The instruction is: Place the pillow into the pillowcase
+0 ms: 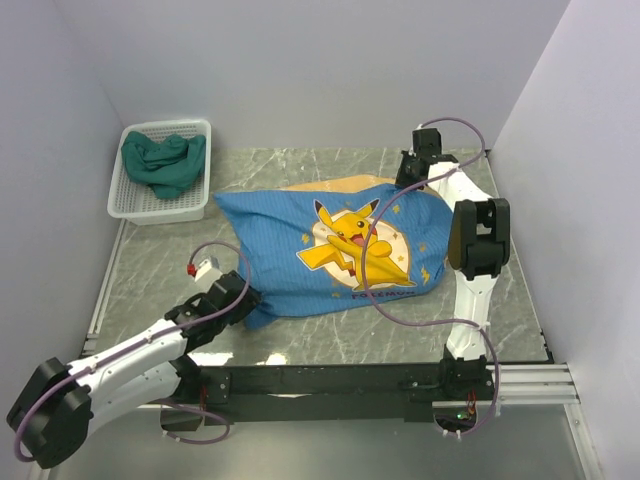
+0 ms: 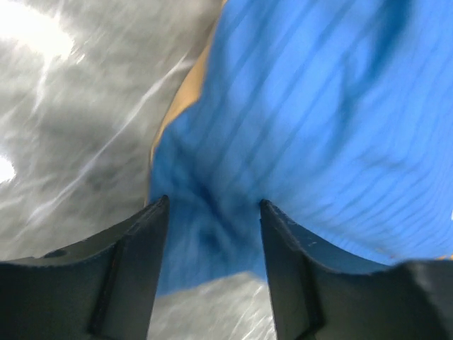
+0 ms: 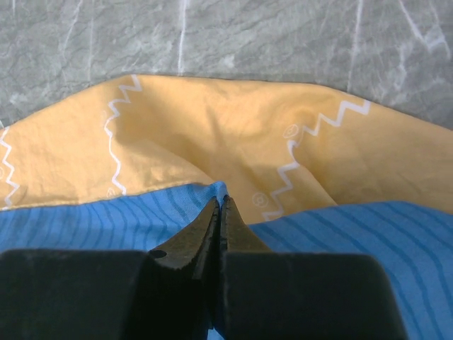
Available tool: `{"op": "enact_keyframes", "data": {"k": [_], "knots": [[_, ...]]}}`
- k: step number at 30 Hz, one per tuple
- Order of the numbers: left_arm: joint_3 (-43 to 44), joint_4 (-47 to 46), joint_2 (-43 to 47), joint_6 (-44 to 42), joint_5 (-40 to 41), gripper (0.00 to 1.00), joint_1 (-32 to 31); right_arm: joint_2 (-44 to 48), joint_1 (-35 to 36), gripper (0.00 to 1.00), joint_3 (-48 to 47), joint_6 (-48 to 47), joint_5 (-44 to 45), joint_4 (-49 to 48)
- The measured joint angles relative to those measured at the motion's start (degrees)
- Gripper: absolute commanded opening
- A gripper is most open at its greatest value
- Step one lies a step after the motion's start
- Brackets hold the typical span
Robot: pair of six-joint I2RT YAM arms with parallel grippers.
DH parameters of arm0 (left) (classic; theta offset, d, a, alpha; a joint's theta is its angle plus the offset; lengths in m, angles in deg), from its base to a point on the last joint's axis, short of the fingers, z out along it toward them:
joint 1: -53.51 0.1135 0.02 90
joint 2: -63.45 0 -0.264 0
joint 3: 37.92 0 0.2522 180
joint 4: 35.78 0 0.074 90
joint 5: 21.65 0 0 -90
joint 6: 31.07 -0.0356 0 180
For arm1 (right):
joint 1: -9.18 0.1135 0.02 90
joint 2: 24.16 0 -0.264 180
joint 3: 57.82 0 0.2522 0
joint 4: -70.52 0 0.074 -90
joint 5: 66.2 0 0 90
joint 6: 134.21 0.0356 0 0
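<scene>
now r end effector [image 3: 220,205] on pillowcase [image 1: 285,255]

walls [image 1: 300,70]: plain white | tbl [image 1: 300,165]: grey marble, glare spots

The only writing I can find is on the pillowcase [image 1: 300,250]: a short line of dark capitals [image 1: 372,293] curving under the yellow cartoon figure [image 1: 350,245], at the bottom of its pale circle. It is small in the top view. I read it as "POKEMON", though the first letter is unsure. In the right wrist view the yellow lining [image 3: 212,142] carries white zigzags and tiny round marks, none legible as letters. The left wrist view shows nothing readable.
</scene>
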Motion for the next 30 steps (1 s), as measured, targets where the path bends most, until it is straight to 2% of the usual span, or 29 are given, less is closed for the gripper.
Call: {"op": "enact_keyframes", "data": {"k": [6,8,10,13,14,15,18,23,27,30], "knots": [[-0.04,7.85,1.62,3.72,0.87,0.53,-3.87,-0.07,-0.61,0.02,-0.39,0.28,-0.13,1.14],[0.11,7.43,-0.02,4.42,1.49,0.57,-4.96,-0.46,-0.63,0.02,-1.38,0.33,-0.33,1.64],[0.98,5.88,-2.47,4.76,2.08,0.57,-5.88,-0.83,-0.68,0.02,-2.38,0.35,-0.44,1.79],[2.75,3.19,-7.17,4.98,2.34,0.29,-6.67,-0.9,-0.68,0.0,-2.99,0.39,-0.83,2.16],[3.23,2.78,-8.7,4.96,2.58,0.04,-6.75,-0.92,-0.68,0.0,-3.08,0.42,-0.94,2.19],[3.8,2.51,-9.92,4.83,2.78,0.01,-6.8,-0.92,-0.68,0.0,-3.17,0.44,-0.98,2.27],[4.48,3.87,-10.43,3.69,2.56,0.01,-5.27,-0.98,-0.76,0.0,-3.91,0.52,-0.9,3.02],[6.67,10.51,-1.64,-1.79,1.27,0.01,9.25,-1.01,-2.14,0.0,-5.33,1.9,0.26,4.26],[13.64,16.39,6.1,-7.34,1.09,0.01,21.77,-0.9,-5.42,0.0,-5.35,4.02,0.46,5.86],[17.92,18.47,8.63,-10.16,0.24,0.01,28.06,-0.46,-7.93,0.0,-5.42,5.49,0.42,7.5]]}}
